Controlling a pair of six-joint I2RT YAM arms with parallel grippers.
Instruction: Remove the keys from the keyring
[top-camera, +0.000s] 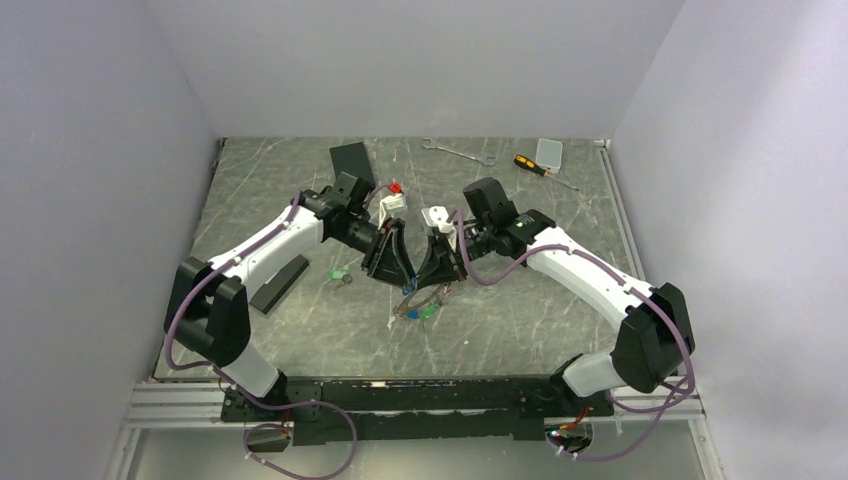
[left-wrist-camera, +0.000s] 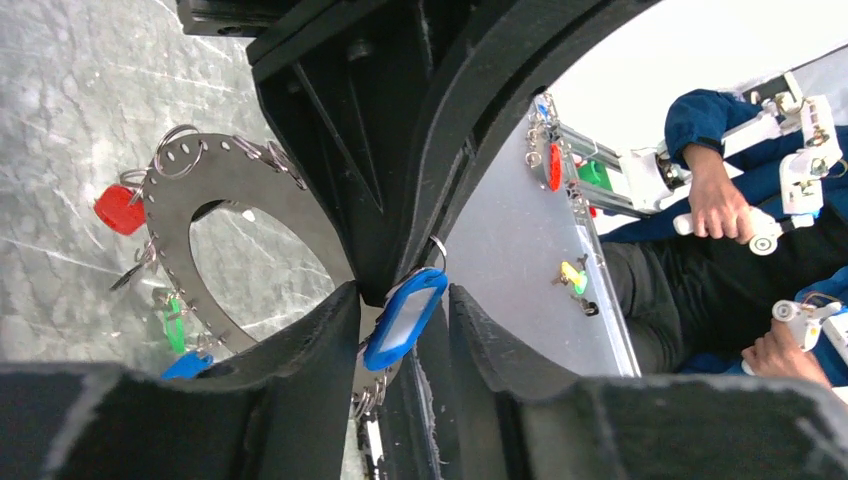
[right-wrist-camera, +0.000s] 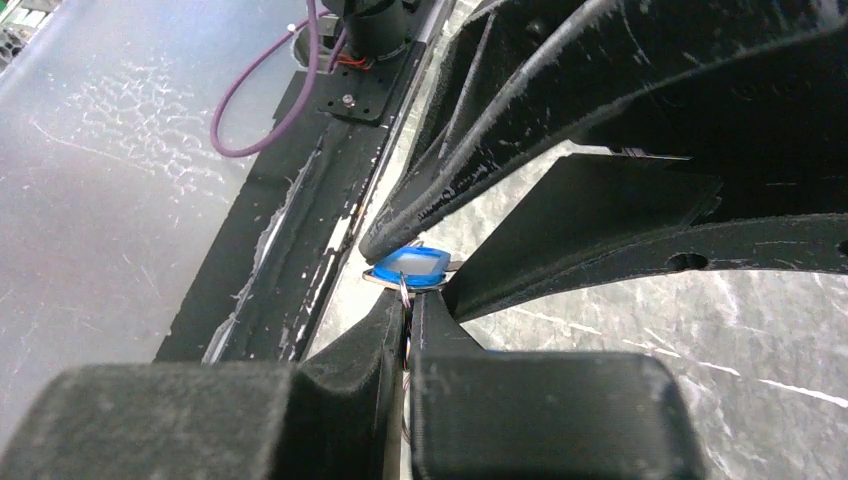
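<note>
Top external view: the left gripper (top-camera: 392, 262) and the right gripper (top-camera: 437, 268) are meeting nose to nose at the centre of the frame. The right one is holding the large flat grey metal keyring (top-camera: 424, 302) just below them, over the grey marbled table (top-camera: 540, 320). The right gripper is pinching shut on the keyring's rim. The left gripper's jaws are standing apart around the small metal key with the blue plastic tag (left-wrist-camera: 405, 318), not clamping it yet, with a gap showing beside the tag.

The step in hand appears to be taking that blue-tagged key. Doing it well probably means closing squarely on the tag's flat faces near its wire loop. The loop can then be worked out of its hole while the right claw stops the ring twisting. A glancing grip could slide off the smooth plastic.

Only the left wrist view is showing the ring's perforated face, at the left of the frame, with a red tag (left-wrist-camera: 118, 208) and a green tag (left-wrist-camera: 173, 322) hanging from it. Both wrist views are showing the shut pinch close up. Only the top view is showing a loose key with a green tag (top-camera: 340, 272) lying left of centre, well apart from the ring. It alone is also showing a slim silver wrench (top-camera: 458, 152) and a yellow-and-black-handled screwdriver (top-camera: 532, 167) near the upper edge.
</note>
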